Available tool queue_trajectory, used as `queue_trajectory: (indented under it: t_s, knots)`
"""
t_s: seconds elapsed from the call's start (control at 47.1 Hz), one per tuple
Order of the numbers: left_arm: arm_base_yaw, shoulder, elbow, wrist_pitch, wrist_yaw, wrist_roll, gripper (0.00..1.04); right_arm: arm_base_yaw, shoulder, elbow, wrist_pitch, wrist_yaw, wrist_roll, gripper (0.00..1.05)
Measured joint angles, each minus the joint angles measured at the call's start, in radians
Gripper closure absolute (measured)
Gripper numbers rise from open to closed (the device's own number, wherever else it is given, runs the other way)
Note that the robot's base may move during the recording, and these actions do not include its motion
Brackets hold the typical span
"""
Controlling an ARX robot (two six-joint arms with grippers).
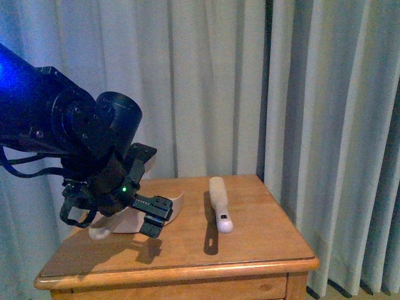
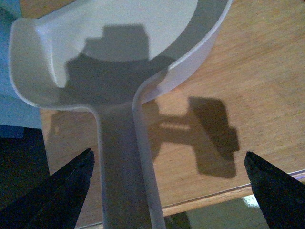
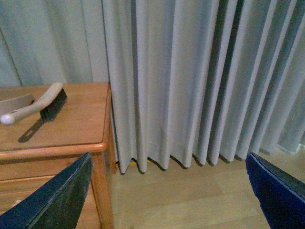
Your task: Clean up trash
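Your left fingers [image 2: 66, 191] stand apart either side of the dustpan [image 2: 119, 47] handle, its long axis between them; right fingers [image 3: 52, 200] apart above the floor [image 3: 190, 200]. Brush [image 1: 220, 203] on table [image 1: 262, 250]. Trash — in no view.

We find the front view dim, blue-tinted, grainy and soft. The brush [image 1: 220, 203] throws a dark shadow toward 7 o'clock on the table [image 1: 262, 237], so light arrives from about 1 o'clock. A blue glow flares on the left arm [image 1: 37, 112] at 10 o'clock. In the left wrist view, hard-edged shadows cross the dustpan [image 2: 47, 62], and the near fingers [image 2: 62, 191] are blurred black silhouettes.
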Motion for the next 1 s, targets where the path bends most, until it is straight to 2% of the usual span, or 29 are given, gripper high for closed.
queue_trajectory:
  t_s: [0.404, 0.998]
  knots:
    - [0.004, 0.055, 0.087, -0.023, -0.019, -0.006, 0.08, 0.0, 0.0, 0.0, 0.0, 0.0, 0.0, 0.08]
    - [0.024, 0.094, 0.094, -0.062, -0.053, -0.012, 0.08, 0.0, 0.0, 0.0, 0.0, 0.0, 0.0, 0.08]
